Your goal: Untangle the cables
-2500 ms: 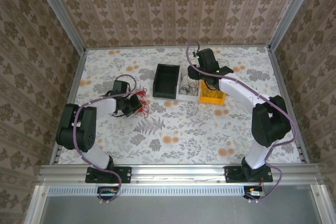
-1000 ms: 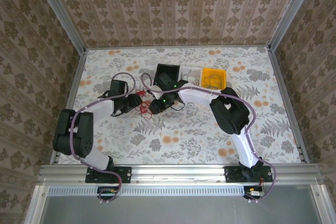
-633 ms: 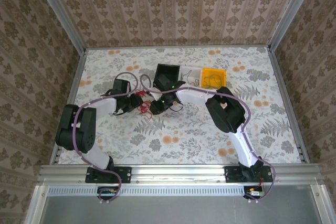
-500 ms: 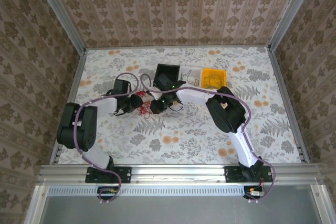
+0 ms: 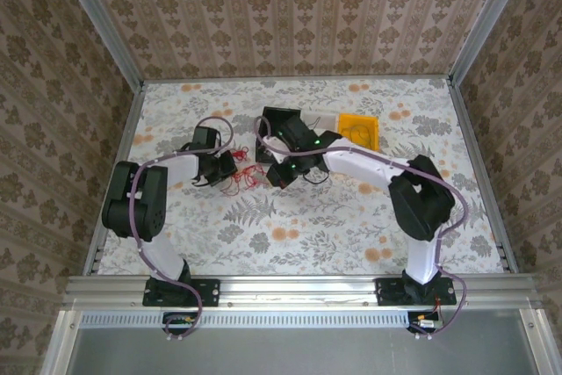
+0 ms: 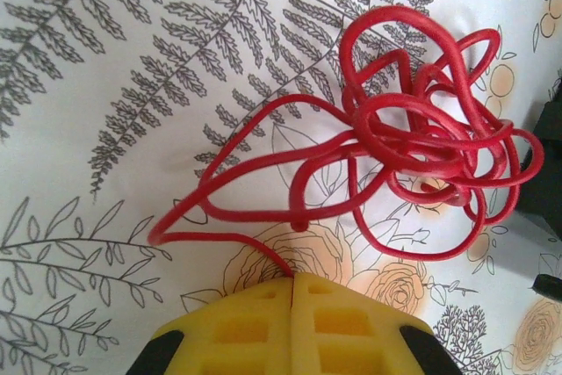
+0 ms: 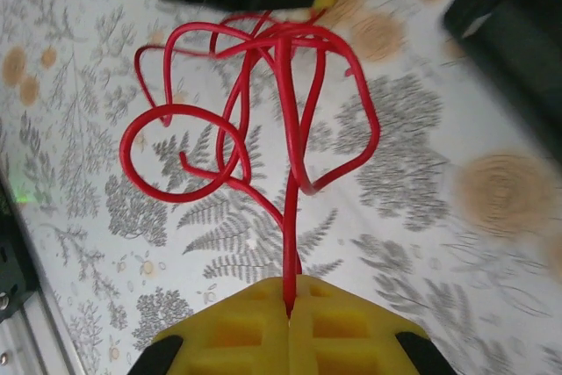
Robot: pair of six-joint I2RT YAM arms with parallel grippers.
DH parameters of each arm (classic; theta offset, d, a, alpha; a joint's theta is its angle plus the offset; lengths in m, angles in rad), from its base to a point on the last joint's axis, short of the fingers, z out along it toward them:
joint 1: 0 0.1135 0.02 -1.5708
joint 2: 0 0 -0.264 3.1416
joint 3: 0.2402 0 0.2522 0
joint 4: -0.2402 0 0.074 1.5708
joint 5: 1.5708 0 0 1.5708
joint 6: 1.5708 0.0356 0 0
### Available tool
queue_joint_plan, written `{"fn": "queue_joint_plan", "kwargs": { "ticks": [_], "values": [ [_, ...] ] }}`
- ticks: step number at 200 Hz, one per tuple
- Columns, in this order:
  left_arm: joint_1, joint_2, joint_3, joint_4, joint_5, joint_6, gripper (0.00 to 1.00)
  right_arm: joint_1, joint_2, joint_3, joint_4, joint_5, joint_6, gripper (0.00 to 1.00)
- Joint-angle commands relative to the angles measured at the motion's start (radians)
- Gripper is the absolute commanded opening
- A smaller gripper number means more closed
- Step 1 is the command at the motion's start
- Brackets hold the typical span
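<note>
On the floral-patterned worktop [image 5: 351, 217], the left tool [image 6: 294, 280] and right tool [image 7: 290, 285] each clamp shut on opposite strands of the thin red cable tangle [image 6: 413, 129], placed to draw it apart.

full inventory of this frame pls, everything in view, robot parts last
red cables: two tangles, red, on the table, one between the two grippers and a smaller one behind it; strand count unclear
black bin: one, black, far middle, partly behind the right arm
white bin: one, pale, between the black and yellow bins, mostly hidden
yellow bin: one, yellow, right end of the row
table: one, floral cloth
walls: patterned beige, around the table
left gripper: yellow fingers, shut on a red strand
right gripper: yellow fingers, shut on a red strand
</note>
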Motion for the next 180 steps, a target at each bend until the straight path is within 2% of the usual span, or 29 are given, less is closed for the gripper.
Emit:
{"fn": "queue_joint_plan", "kwargs": {
  "ticks": [1, 58, 100, 141, 180],
  "values": [
    [-0.002, 0.065, 0.003, -0.031, -0.045, -0.002, 0.0, -0.044, -0.097, -0.021, -0.007, 0.086, -0.027, 0.0],
    [0.006, 0.061, 0.001, -0.084, -0.075, 0.005, 0.0, -0.185, -0.264, -0.048, 0.026, 0.248, -0.044, 0.0],
    [0.012, 0.064, 0.001, -0.096, -0.08, -0.001, 0.0, -0.25, -0.36, -0.112, 0.09, 0.417, -0.025, 0.0],
    [0.013, 0.054, -0.01, -0.065, -0.058, 0.005, 0.0, -0.292, -0.373, -0.125, 0.099, 0.297, 0.007, 0.01],
    [0.01, 0.012, -0.056, 0.05, 0.024, 0.013, 0.0, -0.239, -0.261, -0.077, 0.107, 0.239, 0.063, 0.03]
  ]
}}
